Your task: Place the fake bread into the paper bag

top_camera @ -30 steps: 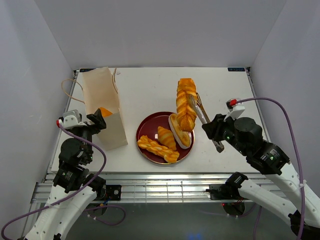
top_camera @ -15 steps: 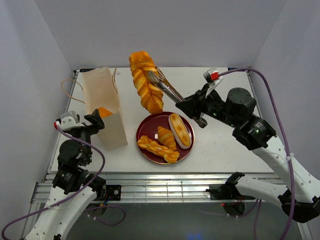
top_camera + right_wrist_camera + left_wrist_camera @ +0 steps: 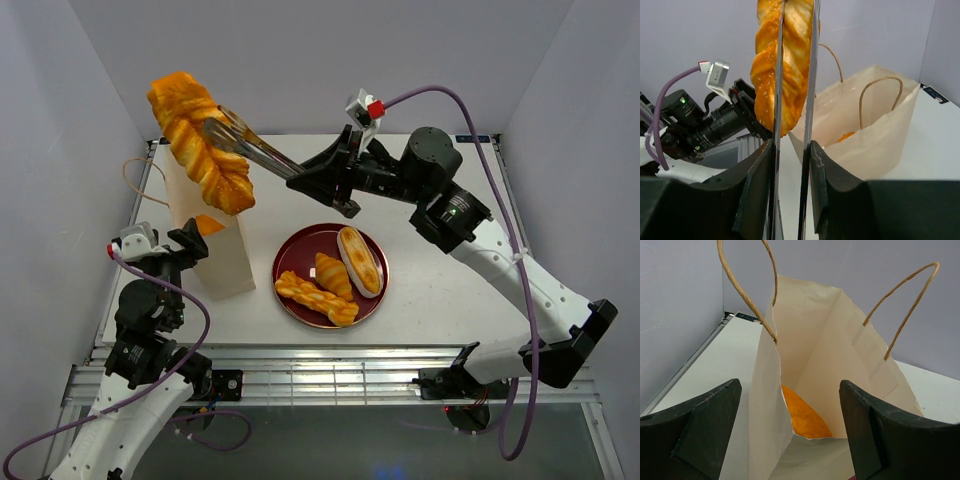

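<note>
My right gripper (image 3: 335, 185) is shut on metal tongs (image 3: 255, 150), and the tongs clamp a long golden braided bread (image 3: 200, 140) high above the open paper bag (image 3: 225, 258). In the right wrist view the braid (image 3: 782, 65) hangs between the tong blades (image 3: 812, 75), with the bag (image 3: 875, 135) behind and below. An orange bread piece (image 3: 805, 417) lies inside the bag (image 3: 840, 350). My left gripper (image 3: 789, 385) is open, with its jaws on either side of the bag's near edge. A striped loaf (image 3: 360, 260), a croissant (image 3: 330, 272) and a second braid (image 3: 315, 297) lie on the plate.
The dark red plate (image 3: 296, 250) sits at the table's middle, right of the bag. The bag's string handles (image 3: 900, 315) stand up over its mouth. White walls close in the table on three sides. The left arm (image 3: 715, 125) shows beyond the braid.
My right arm has swung left and up, carrying the braid in the tongs from above the plate to above the bag. The left arm has not moved.
</note>
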Available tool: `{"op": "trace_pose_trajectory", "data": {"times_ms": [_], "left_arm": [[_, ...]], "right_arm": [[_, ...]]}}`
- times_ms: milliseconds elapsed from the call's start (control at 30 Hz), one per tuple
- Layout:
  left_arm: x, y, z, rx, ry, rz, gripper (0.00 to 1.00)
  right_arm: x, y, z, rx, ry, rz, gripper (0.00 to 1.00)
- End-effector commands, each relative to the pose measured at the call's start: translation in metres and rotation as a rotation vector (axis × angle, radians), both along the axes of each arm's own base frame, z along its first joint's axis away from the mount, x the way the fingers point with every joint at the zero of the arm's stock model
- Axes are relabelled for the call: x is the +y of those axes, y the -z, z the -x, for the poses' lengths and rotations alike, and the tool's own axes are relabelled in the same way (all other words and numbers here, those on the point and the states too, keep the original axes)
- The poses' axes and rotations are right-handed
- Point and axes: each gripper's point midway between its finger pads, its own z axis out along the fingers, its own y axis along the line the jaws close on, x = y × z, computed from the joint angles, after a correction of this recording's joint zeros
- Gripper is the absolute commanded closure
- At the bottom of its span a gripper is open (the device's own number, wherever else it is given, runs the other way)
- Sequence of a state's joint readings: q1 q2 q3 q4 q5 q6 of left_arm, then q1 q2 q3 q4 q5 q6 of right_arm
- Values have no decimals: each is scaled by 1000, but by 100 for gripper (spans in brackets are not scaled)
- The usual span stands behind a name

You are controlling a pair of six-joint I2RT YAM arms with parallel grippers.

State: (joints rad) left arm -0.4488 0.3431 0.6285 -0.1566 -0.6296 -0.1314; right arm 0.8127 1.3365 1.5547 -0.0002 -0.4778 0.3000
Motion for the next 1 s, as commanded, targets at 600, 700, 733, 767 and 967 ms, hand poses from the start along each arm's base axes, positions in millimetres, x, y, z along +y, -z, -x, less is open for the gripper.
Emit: {"op": "trace_pose_trajectory", "data": {"times_ms": [600, 700, 733, 767, 967], "left_arm": [[-1, -3, 1, -9, 5, 8, 11], [-1, -3, 1, -11, 5, 9, 11], [-2, -3, 1, -11, 6, 9, 11], [-1, -4, 2, -12, 5, 10, 11], [-1, -3, 1, -11, 5, 9, 11]], "right_arm": [[78, 16, -70, 50, 212, -101, 71], [82, 25, -75, 59, 223, -80, 70], [83, 28, -76, 61, 227, -72, 70], [84, 31, -78, 64, 228, -64, 70], [86, 46, -79, 81, 232, -25, 59]]}}
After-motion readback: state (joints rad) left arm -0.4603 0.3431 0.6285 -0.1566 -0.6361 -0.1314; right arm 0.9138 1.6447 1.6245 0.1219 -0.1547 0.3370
